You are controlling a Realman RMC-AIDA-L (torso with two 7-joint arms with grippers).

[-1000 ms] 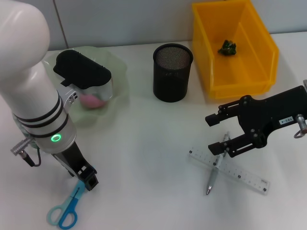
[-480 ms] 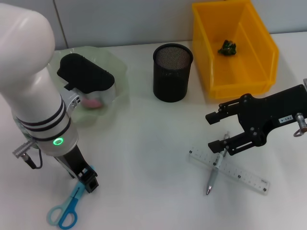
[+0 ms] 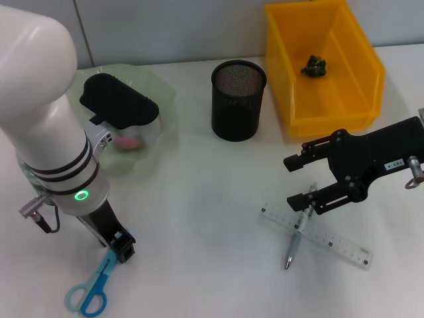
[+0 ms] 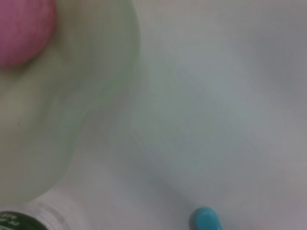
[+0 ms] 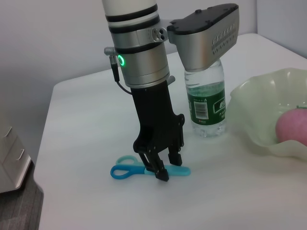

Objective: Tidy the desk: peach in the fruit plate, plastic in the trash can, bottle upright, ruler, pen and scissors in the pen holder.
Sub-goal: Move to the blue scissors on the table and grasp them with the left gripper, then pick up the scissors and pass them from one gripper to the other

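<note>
Blue-handled scissors [image 3: 89, 289] lie flat near the front left edge, and my left gripper [image 3: 123, 250] stands upright over their blades. In the right wrist view its fingers [image 5: 163, 176] are open and straddle the scissors [image 5: 125, 171]. My right gripper [image 3: 297, 182] hovers open above a clear ruler [image 3: 331, 241] with a silver pen [image 3: 295, 238] lying across it. The pink peach [image 3: 130, 141] rests in the pale green fruit plate [image 3: 162, 99]. Green crumpled plastic [image 3: 314, 66] sits in the yellow bin [image 3: 291, 99]. The bottle [image 5: 207, 103] stands upright behind my left arm.
The black mesh pen holder [image 3: 238, 99] stands at the back centre, between the plate and the bin. My left arm's white body covers much of the left side of the table. The left wrist view shows the plate's rim [image 4: 76, 105], the peach [image 4: 21, 28] and a blue scissor tip [image 4: 206, 219].
My left arm has shifted slightly to the right, with the gripper still at the scissors. The right arm has not moved.
</note>
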